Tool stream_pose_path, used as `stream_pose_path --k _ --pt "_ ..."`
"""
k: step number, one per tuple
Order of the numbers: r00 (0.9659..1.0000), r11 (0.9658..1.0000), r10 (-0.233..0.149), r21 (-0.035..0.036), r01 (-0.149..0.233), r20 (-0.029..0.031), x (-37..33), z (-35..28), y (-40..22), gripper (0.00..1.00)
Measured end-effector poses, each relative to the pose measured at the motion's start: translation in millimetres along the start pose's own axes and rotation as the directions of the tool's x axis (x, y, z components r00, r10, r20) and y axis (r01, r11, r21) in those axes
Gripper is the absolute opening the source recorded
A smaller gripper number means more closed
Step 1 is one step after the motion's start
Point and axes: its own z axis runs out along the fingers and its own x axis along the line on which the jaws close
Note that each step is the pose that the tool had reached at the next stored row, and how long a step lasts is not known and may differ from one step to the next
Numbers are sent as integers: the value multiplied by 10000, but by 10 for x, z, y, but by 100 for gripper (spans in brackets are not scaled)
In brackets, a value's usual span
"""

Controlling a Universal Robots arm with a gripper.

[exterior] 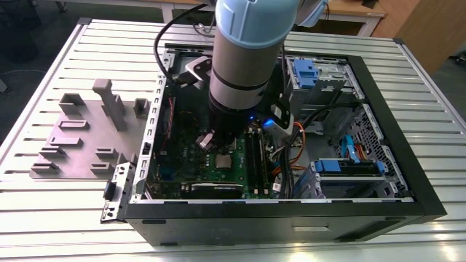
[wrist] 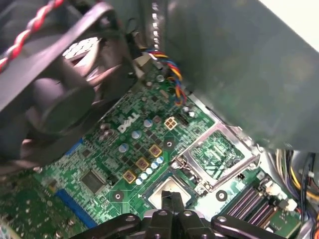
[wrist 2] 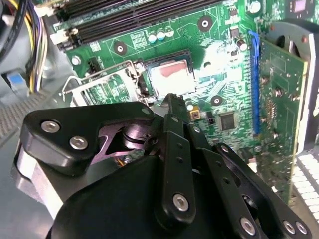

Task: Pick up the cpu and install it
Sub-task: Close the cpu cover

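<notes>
Currently the gripper (wrist 2: pixel 172 98), closed together and empty, is hovering just over the cpu (wrist 2: pixel 172 77) sitting in the socket (wrist 2: pixel 167 60).

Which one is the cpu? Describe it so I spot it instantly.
Inside the open computer case, find the green motherboard. The cpu is the small flat silvery square in the black socket, beside the swung-open metal frame; the frame is a hollow outline, the cpu solid.

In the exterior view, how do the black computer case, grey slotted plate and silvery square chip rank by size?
Largest: black computer case.
Then: grey slotted plate.
Smallest: silvery square chip.
</notes>
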Motion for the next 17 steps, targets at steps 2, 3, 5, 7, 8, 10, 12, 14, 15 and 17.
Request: stream_pose_path --k 2,3,5,7,8,10,12,14,15,17 --pt "9994 9994 -356 0 356 -31 0 2 0 11" --pt "9986 9986 -534 -1 534 -47 0 2 0 11" --pt "9958 9959 -908 -3 908 -81 0 3 0 11" --pt "9922 9923 -1239 -5 1239 -111 0 4 0 11" --pt "9904 9905 -1377 -6 1377 -124 0 4 -1 11" --pt "9864 9865 -1639 -10 1639 -147 0 4 -1 11" --pt "9826 9827 -1852 -13 1852 -167 0 4 -1 11" --pt "9814 9816 -1911 -14 1911 -171 0 5 -1 11" --pt "9814 9816 -1911 -14 1911 -172 0 5 -1 11" --pt "9814 9815 -1913 -13 1913 -172 0 5 -1 11"
